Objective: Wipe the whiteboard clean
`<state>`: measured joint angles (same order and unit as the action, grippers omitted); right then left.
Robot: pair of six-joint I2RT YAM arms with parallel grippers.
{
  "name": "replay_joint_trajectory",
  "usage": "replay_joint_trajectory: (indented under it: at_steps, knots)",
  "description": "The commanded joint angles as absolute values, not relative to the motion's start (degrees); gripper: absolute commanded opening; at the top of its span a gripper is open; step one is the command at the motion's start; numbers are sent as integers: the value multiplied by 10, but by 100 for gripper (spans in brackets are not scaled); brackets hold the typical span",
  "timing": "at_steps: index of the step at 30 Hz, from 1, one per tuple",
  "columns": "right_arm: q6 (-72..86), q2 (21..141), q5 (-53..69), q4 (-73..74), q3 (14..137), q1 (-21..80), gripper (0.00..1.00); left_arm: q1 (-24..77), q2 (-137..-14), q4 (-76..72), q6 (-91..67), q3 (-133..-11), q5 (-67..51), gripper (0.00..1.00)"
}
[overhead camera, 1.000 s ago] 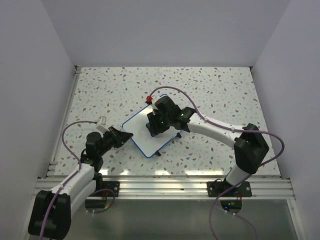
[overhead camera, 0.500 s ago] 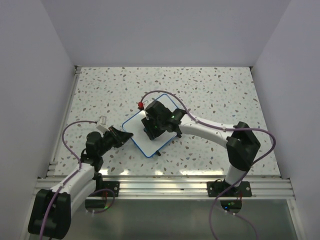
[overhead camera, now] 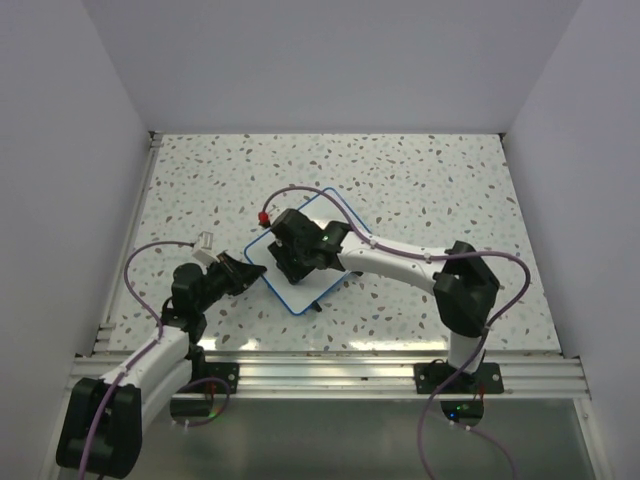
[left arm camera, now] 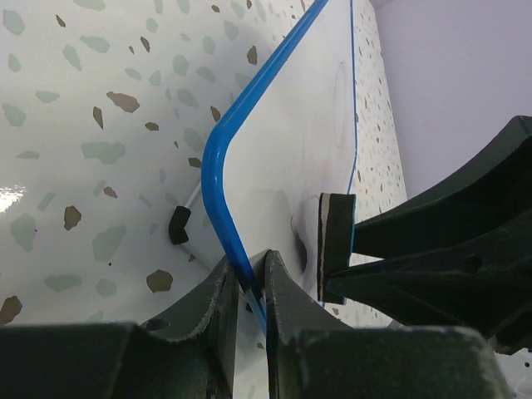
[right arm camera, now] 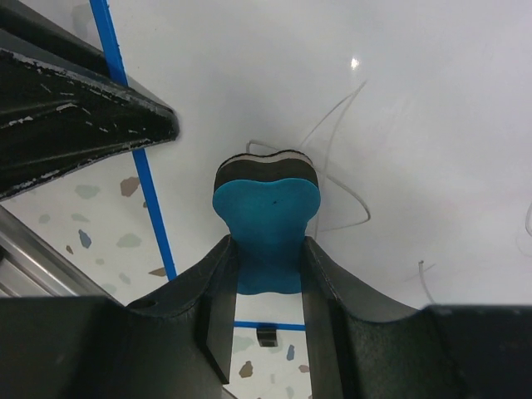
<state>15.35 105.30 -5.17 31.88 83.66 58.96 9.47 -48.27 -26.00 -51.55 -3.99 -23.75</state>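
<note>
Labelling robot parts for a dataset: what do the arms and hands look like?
The left arm and right arm are white tubes with black joints. The left hand and right hand are black, two-fingered. A purple cable runs along each.

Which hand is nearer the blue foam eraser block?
Right. The right hand grips the blue foam eraser block on the blue-rimmed whiteboard; the left hand pinches the board's rim, apart from it.

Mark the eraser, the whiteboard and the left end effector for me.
eraser (right arm camera: 266, 212): right wrist view, blue face.
whiteboard (right arm camera: 432, 108): right wrist view, bare white surface.
left end effector (left arm camera: 249, 278): left wrist view, between its fingertips.
</note>
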Motion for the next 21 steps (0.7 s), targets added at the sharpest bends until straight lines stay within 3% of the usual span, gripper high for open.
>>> replay_joint_trajectory:
  at_steps: [1,14,21]
  knots:
    - [167,1071,-76,345,874,601,0,94,-501,-194,-455,31,-195,0]
    - [164,1144,-164,402,946,606,0,94,-507,-205,-451,33,-204,0]
    - [156,1111,-146,387,909,565,0,94,-509,-213,-450,37,-206,0]
